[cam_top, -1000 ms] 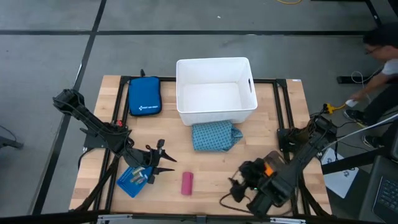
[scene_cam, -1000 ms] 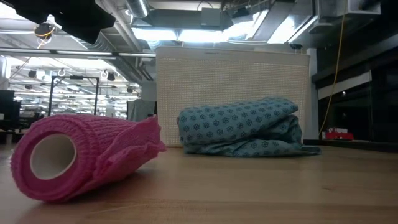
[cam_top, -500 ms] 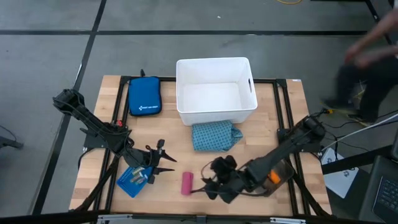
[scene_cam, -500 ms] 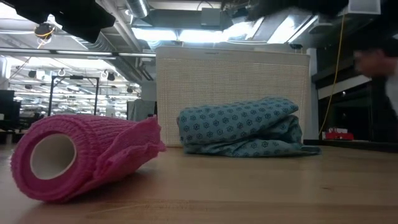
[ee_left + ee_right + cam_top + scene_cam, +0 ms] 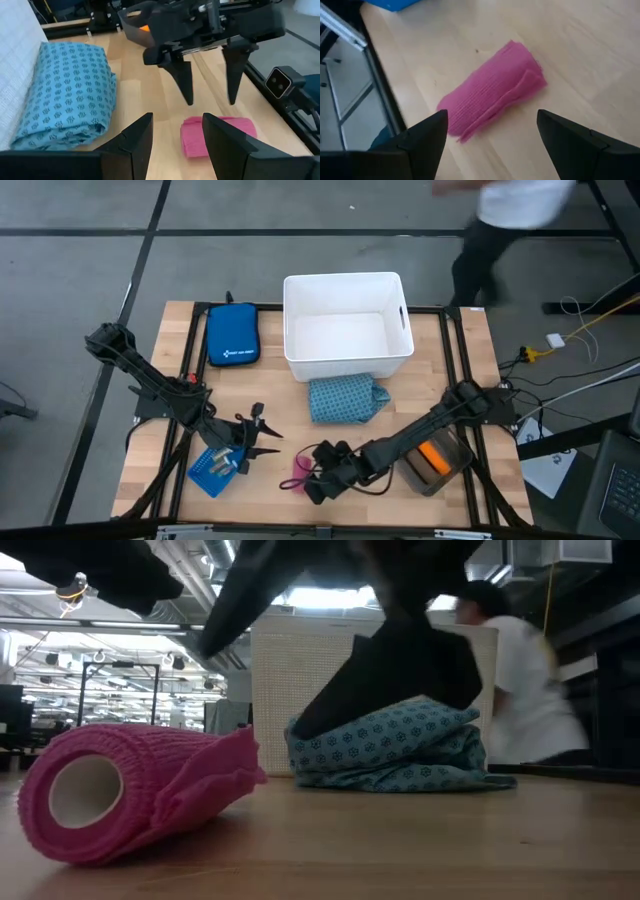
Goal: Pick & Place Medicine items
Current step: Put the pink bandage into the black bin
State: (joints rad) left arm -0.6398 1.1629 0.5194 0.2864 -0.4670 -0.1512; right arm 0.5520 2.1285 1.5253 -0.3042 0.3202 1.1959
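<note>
A pink ribbed roll (image 5: 300,468) lies on its side near the table's near edge and shows large in the low view (image 5: 130,790). My right gripper (image 5: 308,478) is open and hangs just above it. Seen from the left wrist (image 5: 210,97), its fingers point down on either side of the roll (image 5: 217,135) without touching it. The right wrist view shows the roll (image 5: 490,95) between the spread fingers. The teal patterned soft pack (image 5: 345,398) rests flat on the wood in front of the bin. My left gripper (image 5: 255,442) waits, open, left of the roll.
A white bin (image 5: 345,325) stands at the far middle, with a dark blue zipped pouch (image 5: 232,333) to its left. A light-blue tray (image 5: 213,471) lies below my left gripper. A grey tray holding an orange tube (image 5: 435,458) sits at the right. A person walks behind the far edge (image 5: 520,690).
My right gripper has swept from the table's near right corner toward the left and now stands over the pink roll, fingers apart. The roll and the teal pack have stayed put. A person has crossed behind the table from the right.
</note>
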